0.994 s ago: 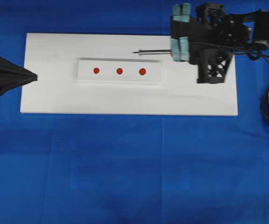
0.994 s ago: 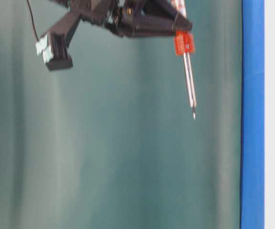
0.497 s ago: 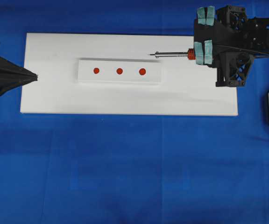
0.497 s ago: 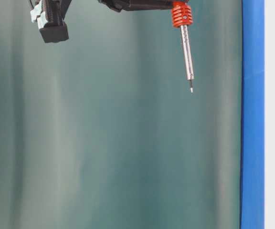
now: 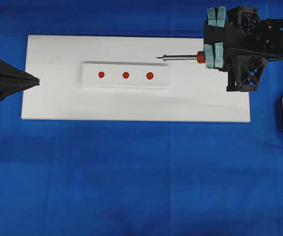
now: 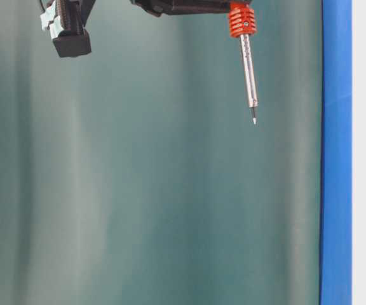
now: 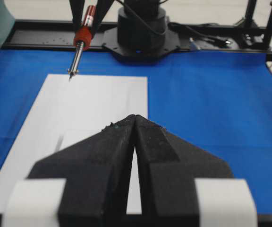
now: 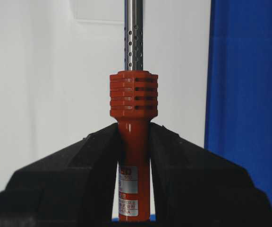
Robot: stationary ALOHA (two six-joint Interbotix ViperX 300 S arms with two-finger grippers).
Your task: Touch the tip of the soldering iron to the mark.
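Note:
My right gripper (image 5: 206,57) is shut on the orange-red handle of the soldering iron (image 5: 181,57) and holds it level above the white board (image 5: 58,103), shaft pointing left. The tip (image 5: 158,58) hangs in the air, up and right of the nearest of three red marks (image 5: 150,75) on a raised white strip (image 5: 127,66). The wrist view shows the jaws (image 8: 133,130) clamped on the handle (image 8: 133,97) below its ribbed collar. The table-level view shows the tip (image 6: 254,119) well off the board. My left gripper (image 5: 37,80) is shut and empty at the board's left edge.
Blue cloth (image 5: 141,177) covers the table around the board. The iron's black cord (image 5: 279,73) loops by the right arm. The right arm's base (image 7: 140,28) stands beyond the board's far end in the left wrist view.
Over the last second my right gripper drew back to the right with the iron, taking the tip away from the marks. It has held still for the last half second. The left arm has not moved.

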